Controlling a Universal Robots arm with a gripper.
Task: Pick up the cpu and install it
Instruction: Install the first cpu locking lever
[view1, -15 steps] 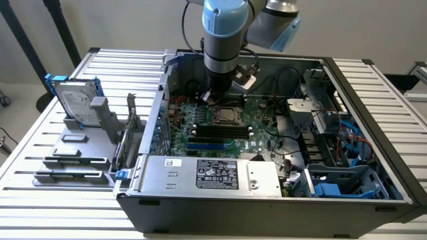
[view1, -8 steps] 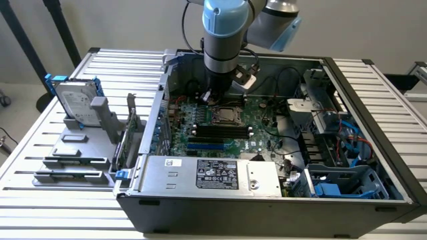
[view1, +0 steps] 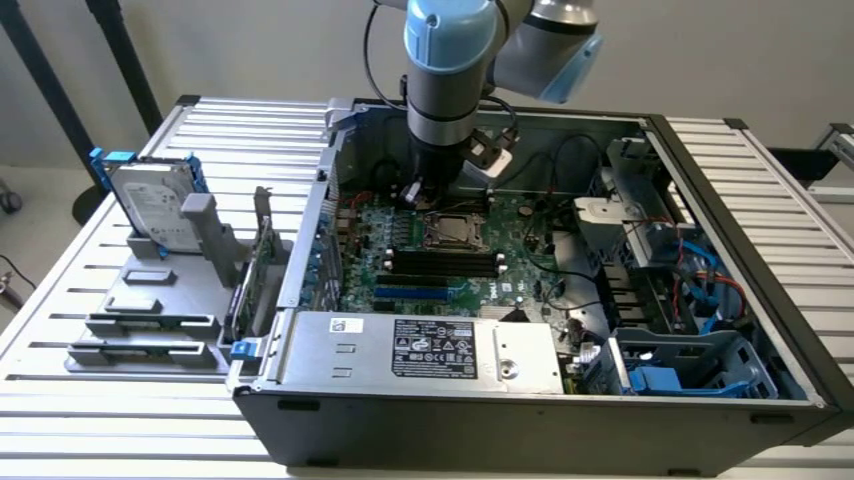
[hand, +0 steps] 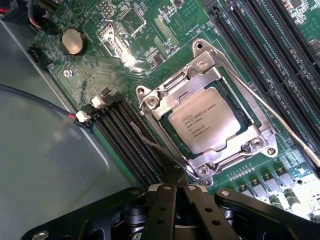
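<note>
One computer case (view1: 534, 400), open on one desk (view1: 120, 400). One cpu (hand: 210, 120) seated in one socket frame (hand: 200, 65). One hard drive (view1: 150, 210) in one grey holder (view1: 147, 330). One coin battery (hand: 73, 41).

Grey arm (view1: 441, 80) — pale-blue joint caps, black screwed fingers (hand: 165, 210).

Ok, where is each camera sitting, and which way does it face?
Exterior view: off the arm, above the front of the open computer case, looking down into it; the arm shows.
Wrist view: on the wrist, facing down at the board; the shut hand shows.
Shared: the cpu in its socket, and the memory slots.
</note>
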